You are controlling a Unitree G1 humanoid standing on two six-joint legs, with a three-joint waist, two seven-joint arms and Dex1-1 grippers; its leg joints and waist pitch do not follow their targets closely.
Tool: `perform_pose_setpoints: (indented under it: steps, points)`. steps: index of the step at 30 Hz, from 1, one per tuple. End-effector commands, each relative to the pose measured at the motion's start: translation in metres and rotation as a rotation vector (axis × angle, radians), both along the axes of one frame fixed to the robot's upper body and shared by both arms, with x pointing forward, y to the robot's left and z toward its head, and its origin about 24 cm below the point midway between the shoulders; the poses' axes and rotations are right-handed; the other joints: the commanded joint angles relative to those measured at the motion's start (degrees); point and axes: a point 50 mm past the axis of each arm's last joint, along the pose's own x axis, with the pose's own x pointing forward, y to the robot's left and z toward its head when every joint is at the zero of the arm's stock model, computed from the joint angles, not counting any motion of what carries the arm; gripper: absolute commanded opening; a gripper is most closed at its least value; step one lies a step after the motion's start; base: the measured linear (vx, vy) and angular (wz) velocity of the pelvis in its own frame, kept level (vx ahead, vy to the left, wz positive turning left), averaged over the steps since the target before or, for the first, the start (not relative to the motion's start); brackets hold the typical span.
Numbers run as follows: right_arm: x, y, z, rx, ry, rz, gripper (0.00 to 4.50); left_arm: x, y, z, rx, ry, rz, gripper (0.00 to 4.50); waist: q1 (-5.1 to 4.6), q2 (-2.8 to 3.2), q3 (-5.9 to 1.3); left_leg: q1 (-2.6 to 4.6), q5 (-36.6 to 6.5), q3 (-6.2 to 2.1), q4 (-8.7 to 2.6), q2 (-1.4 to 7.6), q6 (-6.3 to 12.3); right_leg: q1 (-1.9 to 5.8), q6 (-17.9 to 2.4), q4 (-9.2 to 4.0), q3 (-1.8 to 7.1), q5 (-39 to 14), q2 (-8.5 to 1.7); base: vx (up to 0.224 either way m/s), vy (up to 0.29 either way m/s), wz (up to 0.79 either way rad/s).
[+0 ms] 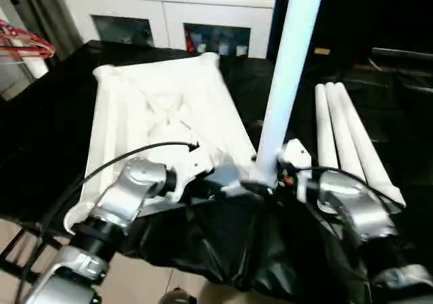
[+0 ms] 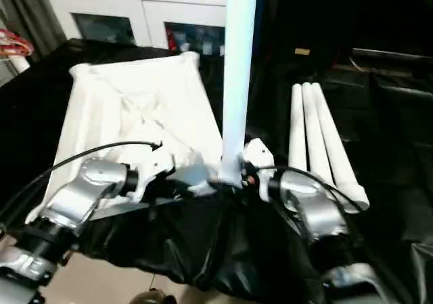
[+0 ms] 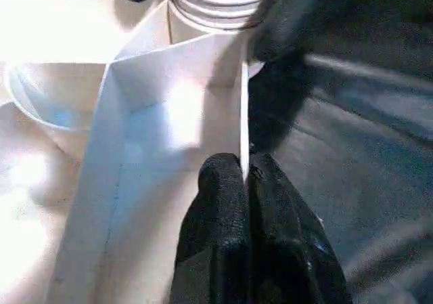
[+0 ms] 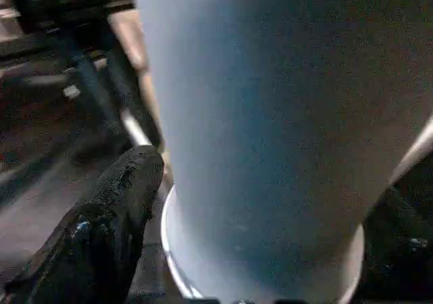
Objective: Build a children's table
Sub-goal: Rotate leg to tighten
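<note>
Table top (image 1: 162, 114): white plastic, rectangular, laid underside up on a surface draped in black cloth (image 1: 223, 243); raised ribs are seen across the underside, and the piece runs from the near left toward the far centre. Upright leg (image 1: 287, 67): one white tapered tube, stood vertically at the top's near right corner, its lower end set at the round corner socket (image 3: 203, 9), where ridged rings are visible at the tube's base in the left wrist view. Spare legs (image 1: 348, 138): three white tapered tubes, laid side by side on the black cloth to the right of the upright leg, touching one another, well apart from the table top. Right gripper (image 4: 257, 250): placed around the base of the upright leg, one black finger on either side of the tube, the leg held between them. Left gripper (image 3: 247, 196): closed narrowly on the thin white edge wall of the table top just beside the socket, with both black fingers pinching the rim. Silver forearms are seen reaching in from the near edge, the left arm (image 1: 125, 196) over the top's near end, the right arm (image 1: 352, 206) beside the spare legs. White cabinet (image 1: 169, 13): glass doors, stood at the far side behind the black surface.
</note>
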Motion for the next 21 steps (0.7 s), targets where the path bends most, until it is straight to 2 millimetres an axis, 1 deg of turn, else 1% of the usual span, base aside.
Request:
perform_pose_setpoints:
  steps: [1,2,3,6,7,8,9,10,14,17,18,19,20,21]
  points:
    - [-0.007,0.012,0.003,0.027,0.014,0.096,3.61,0.004,-0.006,0.013,-0.022,-0.031,-0.072,0.0,0.05,-0.57,-3.98,0.96,-9.01,-1.09,-3.72,3.47,4.67,2.6,-12.79,-4.14,2.69,-7.73,-5.1,0.0,0.0,0.0]
    - [-0.007,0.013,0.004,0.031,0.015,0.107,3.51,0.004,-0.005,0.013,-0.016,-0.028,-0.081,0.0,0.14,-0.58,-3.98,0.82,-8.77,-1.16,-3.75,3.4,4.59,2.7,-12.72,-4.1,2.67,-7.63,-5.08,0.0,0.0,0.0]
    - [-0.008,0.014,0.004,0.033,0.015,0.114,3.34,0.004,-0.003,0.013,-0.004,-0.02,-0.097,0.0,0.14,-0.81,-3.99,0.84,-8.71,-1.09,-3.74,3.42,4.63,2.7,-12.66,-4.15,2.69,-7.62,-5.09,0.0,0.0,0.0]
    - [-0.01,0.015,0.003,0.027,0.021,0.13,3.23,0.003,-0.001,0.012,0.016,-0.016,-0.121,0.0,0.28,-0.59,-4.01,0.86,-8.87,-1.17,-3.78,3.49,4.07,2.62,-12.79,-4.05,2.66,-7.97,-5.26,0.0,0.0,0.0]
    - [-0.011,0.016,0.002,0.025,0.024,0.135,3.17,0.003,0.0,0.011,0.019,-0.016,-0.125,0.0,0.32,-0.58,-4.02,0.86,-8.81,-1.17,-3.77,3.48,4.03,2.61,-12.76,-4.06,2.66,-7.89,-5.24,0.0,0.0,0.0]
    - [-0.012,0.018,0.001,0.03,0.033,0.141,3.06,0.003,0.0,0.011,0.019,-0.014,-0.127,0.0,0.39,-0.44,-4.05,0.85,-8.75,-1.2,-3.76,3.49,3.89,2.63,-12.77,-3.95,2.66,-7.47,-5.23,0.0,0.0,0.0]
    - [-0.013,0.019,0.001,0.034,0.039,0.142,3.06,0.003,0.0,0.011,0.014,-0.014,-0.123,0.0,0.37,-0.49,-4.02,0.82,-8.79,-1.18,-3.77,3.46,3.88,2.63,-12.74,-4.01,2.64,-7.41,-5.18,0.0,0.0,0.0]
    - [-0.013,0.019,0.0,0.034,0.039,0.142,2.94,0.003,0.0,0.011,0.013,-0.013,-0.123,0.0,0.49,-0.53,-4.02,0.86,-8.9,-1.14,-3.75,3.45,3.79,2.63,-12.73,-4.03,2.67,-7.38,-5.21,0.0,0.0,0.0]
    - [-0.016,0.024,-0.002,0.058,0.054,0.122,2.78,0.004,-0.005,0.011,-0.031,-0.017,-0.088,0.0,0.93,-0.53,-4.12,0.85,-8.44,-1.21,-3.74,3.52,3.61,2.68,-12.52,-3.88,2.69,-6.81,-5.28,0.0,0.0,0.0]
    - [-0.012,0.03,-0.006,0.069,0.038,0.044,2.77,0.008,-0.011,0.012,-0.062,-0.042,-0.029,0.0,0.94,-0.63,-3.98,0.86,-9.4,-1.19,-3.82,3.49,3.12,2.61,-12.36,-4.07,2.72,-8.36,-5.34,0.0,0.0,0.0]
    - [-0.003,0.034,-0.01,0.07,0.024,-0.076,2.77,0.012,-0.017,0.013,-0.076,-0.07,0.041,0.0,0.81,-0.63,-3.96,0.9,-9.91,-1.28,-3.95,3.47,2.34,2.56,-12.07,-4.15,2.73,-9.85,-5.41,0.0,0.0,0.0]
    - [0.002,0.036,-0.012,0.066,0.019,-0.141,2.76,0.015,-0.02,0.013,-0.082,-0.083,0.075,0.0,0.63,-0.66,-3.91,0.93,-10.19,-1.19,-3.94,3.4,2.09,2.35,-12.09,-4.29,2.78,-10.45,-5.39,0.0,0.0,0.0]
    - [0.004,0.037,-0.013,0.064,0.018,-0.163,2.76,0.015,-0.021,0.013,-0.084,-0.088,0.087,0.0,0.44,-0.68,-3.85,0.87,-10.55,-1.27,-4.01,3.33,1.65,2.41,-12.1,-4.35,2.74,-11.32,-5.51,0.0,0.0,0.0]
    - [0.009,0.039,-0.016,0.056,0.017,-0.219,2.76,0.017,-0.025,0.013,-0.09,-0.097,0.115,0.0,-0.31,-0.8,-3.74,0.84,-11.21,-1.43,-4.33,3.16,0.65,2.71,-11.21,-4.7,2.62,-14.23,-5.59,0.0,0.0,0.0]
